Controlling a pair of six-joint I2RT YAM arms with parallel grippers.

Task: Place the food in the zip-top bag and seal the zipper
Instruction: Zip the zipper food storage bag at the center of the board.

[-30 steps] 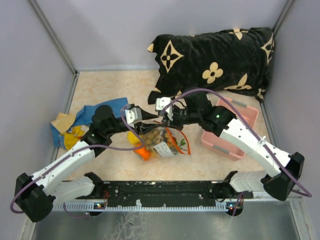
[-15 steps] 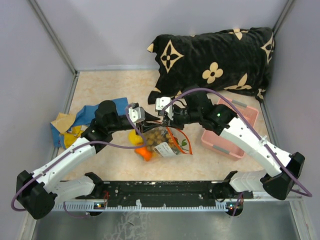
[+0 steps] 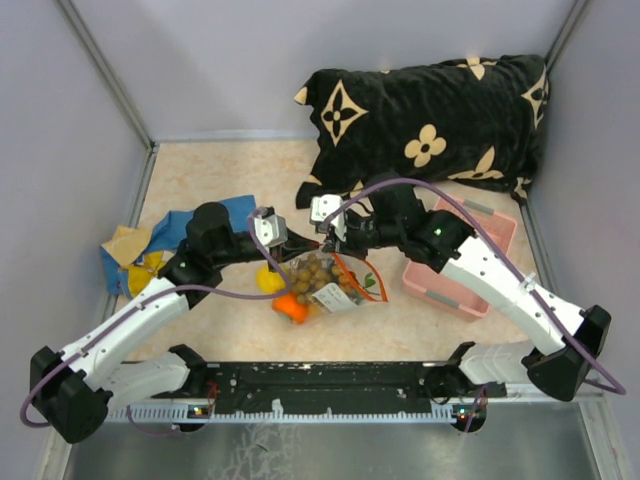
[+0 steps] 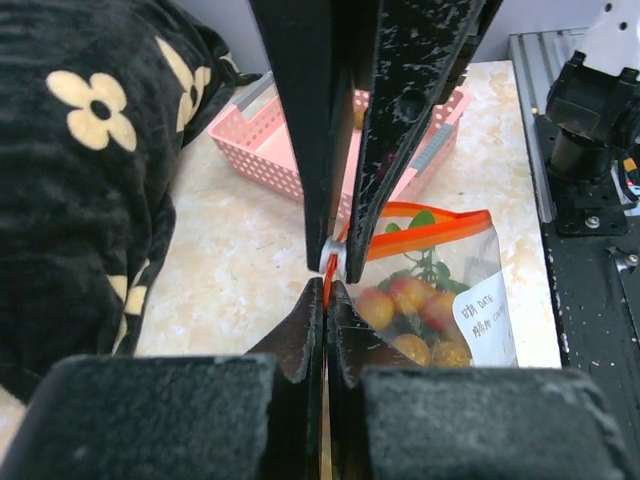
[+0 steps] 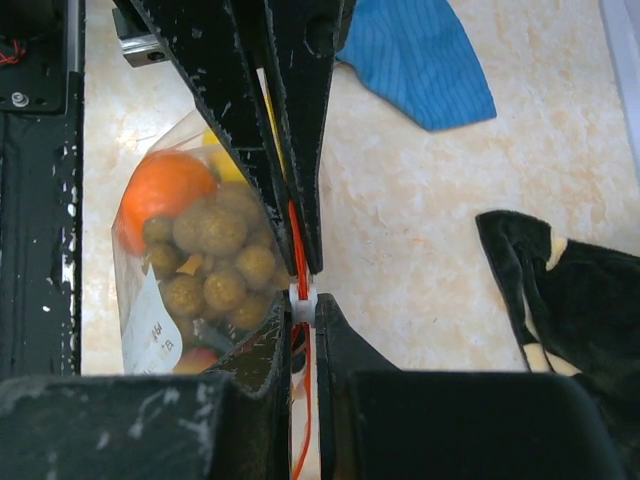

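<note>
Over beige tabletop (image 3: pixel 215 175) (grey walls (image 3: pixel 250 60) around) the zip-top bag (image 3: pixel 338 286) seems partly lifted.

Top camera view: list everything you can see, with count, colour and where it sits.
zip-top bag: one, clear, table centre, between both tools.
zipper: one, orange-red, along the bag's mouth.
food: several pieces, brown-tan, orange and yellow, seen through the bag.
pillow: one, black with cream flowers, far right.
basket: one, pink, right of the bag.
cloth: one, blue, left side, with a tan piece and something yellow.
left tool: one, black, shut on the zipper.
right tool: one, black, shut on the zipper at its white slider.
</note>
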